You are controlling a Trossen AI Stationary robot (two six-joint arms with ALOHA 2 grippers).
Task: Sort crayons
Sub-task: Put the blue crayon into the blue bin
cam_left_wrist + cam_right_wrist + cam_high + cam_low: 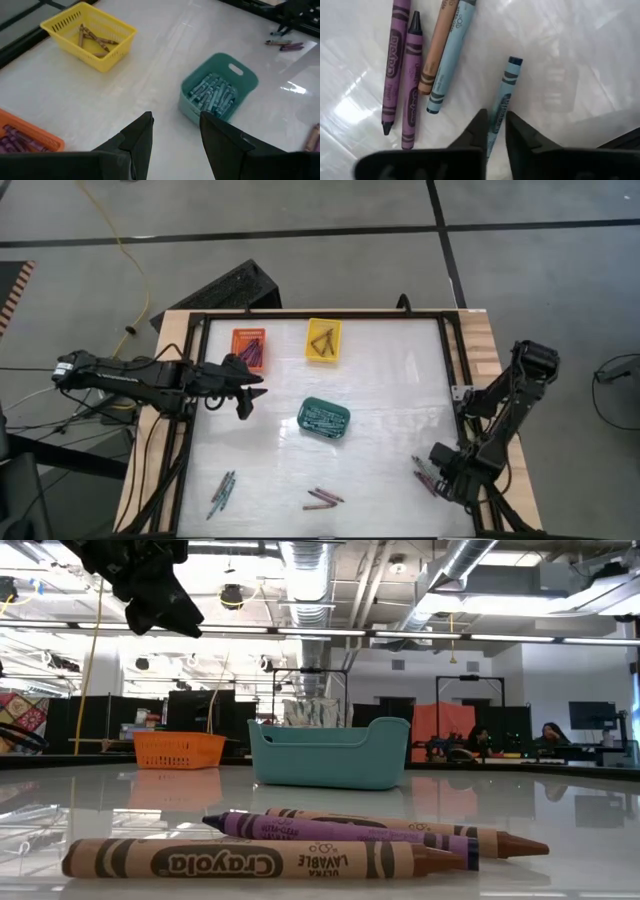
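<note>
On the white counter [380, 380], the right gripper [494, 131] straddles a blue crayon [502, 97] with its jaws. The left gripper [175, 135] hangs above, jaws spread.

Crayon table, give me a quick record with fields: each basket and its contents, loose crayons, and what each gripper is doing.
orange basket: purple crayons
yellow basket: brown crayons
teal basket: blue crayons
loose crayons: a few near front left, a few front centre, cluster at right gripper
left gripper: open, empty, above table between orange and teal baskets
right gripper: down at front right, fingers astride a blue crayon
</note>
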